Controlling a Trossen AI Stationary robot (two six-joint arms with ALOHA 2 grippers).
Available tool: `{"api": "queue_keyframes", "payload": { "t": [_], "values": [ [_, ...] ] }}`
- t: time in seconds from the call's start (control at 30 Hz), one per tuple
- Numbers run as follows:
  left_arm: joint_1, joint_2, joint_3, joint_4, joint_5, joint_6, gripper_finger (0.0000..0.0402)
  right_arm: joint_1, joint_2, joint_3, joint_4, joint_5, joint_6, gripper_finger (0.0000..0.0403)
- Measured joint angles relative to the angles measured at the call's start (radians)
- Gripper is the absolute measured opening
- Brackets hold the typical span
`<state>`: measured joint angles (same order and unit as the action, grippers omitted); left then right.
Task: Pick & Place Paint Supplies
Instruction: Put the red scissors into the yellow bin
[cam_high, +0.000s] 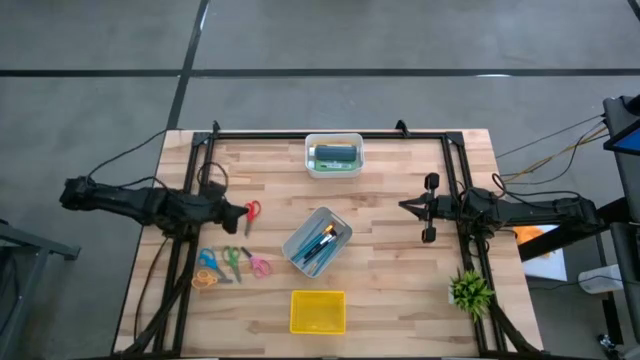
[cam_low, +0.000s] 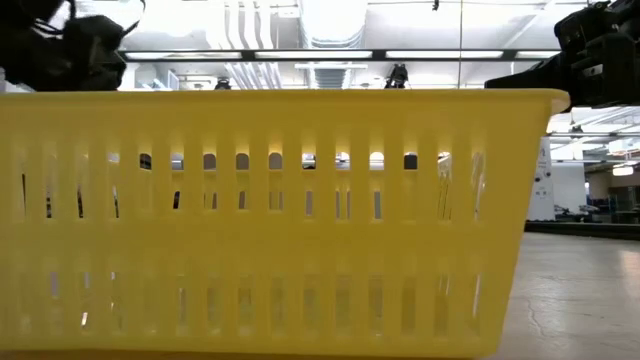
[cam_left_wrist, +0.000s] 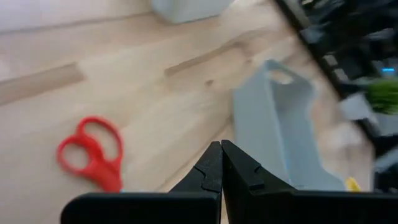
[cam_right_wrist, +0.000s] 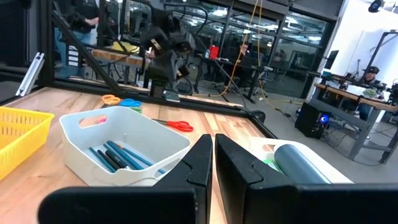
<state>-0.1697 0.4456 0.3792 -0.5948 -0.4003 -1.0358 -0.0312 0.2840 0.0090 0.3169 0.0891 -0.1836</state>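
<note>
Left gripper (cam_high: 243, 213): hovering closed and empty near the counter's left edge, beside red scissors (cam_high: 252, 213).
Right gripper (cam_high: 405, 207): hanging pinched shut, empty, toward the right edge.
Brushes (cam_high: 318, 245): lying in the grey bin (cam_high: 299, 240) mid-counter.

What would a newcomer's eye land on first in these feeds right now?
Probably the yellow basket at the table's near edge, which fills nearly the whole low view. Next, the grey bin at mid-table with blue-handled brushes lying in it, and the colourful scissors: a red pair just ahead of the left gripper, more pairs nearer the front. The right gripper hovers right of the bin, fingers shut like the left's.
</note>
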Motion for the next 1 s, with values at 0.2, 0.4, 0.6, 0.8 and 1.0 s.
{"api": "queue_keyframes", "payload": {
  "t": [0.2, 0.4, 0.6, 0.8, 1.0],
  "values": [
    [0.030, 0.266, 0.172, -0.240, 0.000, -0.211, 0.0000, 0.000, 0.000, 0.000, 0.000, 0.000, 0.000, 0.0015],
    [0.092, 0.465, 0.297, -0.466, 0.000, -0.448, 0.0007, 0.000, 0.000, 0.000, 0.000, 0.000, 0.000, 0.0015],
    [0.236, 0.596, 0.337, -0.468, 0.088, -0.380, 0.0064, 0.000, 0.000, 0.000, 0.000, -0.001, 0.000, 0.0015],
    [0.463, 0.657, 0.335, -0.455, 0.184, -0.219, 0.0123, 0.000, 0.000, 0.000, 0.000, -0.001, 0.000, 0.0015],
    [0.580, 0.703, 0.334, -0.400, 0.228, -0.082, 0.0130, 0.000, 0.000, 0.000, 0.000, -0.001, 0.000, 0.0015]
  ]
}}
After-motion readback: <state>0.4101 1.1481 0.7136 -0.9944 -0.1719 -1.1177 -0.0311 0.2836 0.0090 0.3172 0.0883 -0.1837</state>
